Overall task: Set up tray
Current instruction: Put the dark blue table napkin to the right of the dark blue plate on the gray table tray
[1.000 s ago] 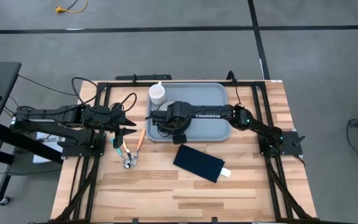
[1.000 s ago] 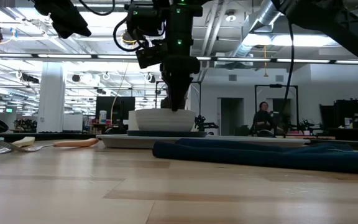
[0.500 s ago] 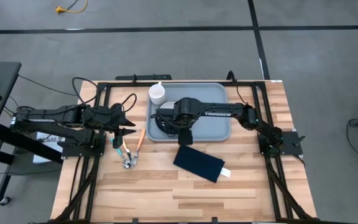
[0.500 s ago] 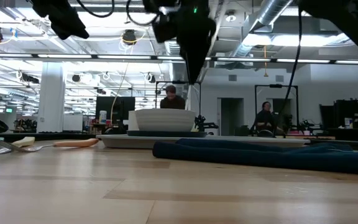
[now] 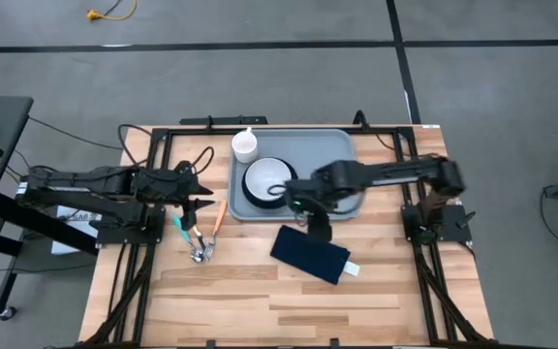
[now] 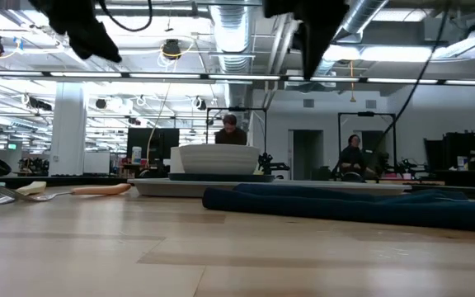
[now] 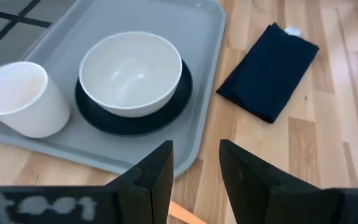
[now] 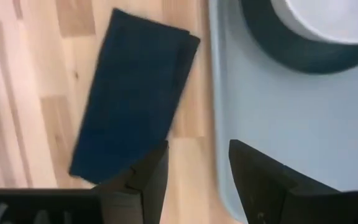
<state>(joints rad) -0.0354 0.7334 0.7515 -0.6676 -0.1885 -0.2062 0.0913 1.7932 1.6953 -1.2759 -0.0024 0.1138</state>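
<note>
The light blue-grey tray (image 5: 342,155) lies at the table's far middle. On it sit a dark teal plate (image 7: 166,111) holding a white bowl (image 5: 267,179), and a white cup (image 5: 245,145) at the tray's far left corner. My right gripper (image 5: 314,225) is open. It hovers over the tray's near edge (image 8: 278,118), between the plate and the dark navy napkin (image 5: 310,254). My left gripper (image 5: 201,201) is open. It hangs above the table left of the tray, over the cutlery (image 5: 200,235).
The napkin (image 8: 132,106) lies flat on the wood just near of the tray. The cutlery, with orange and teal handles, lies left of the tray. Bare wood fills the table's near half. In the low view, people show in the room behind.
My right gripper has risen from the bowl and swung toward the table's right and near edge, ending over the tray's near rim by the napkin. The bowl has stayed on the plate.
</note>
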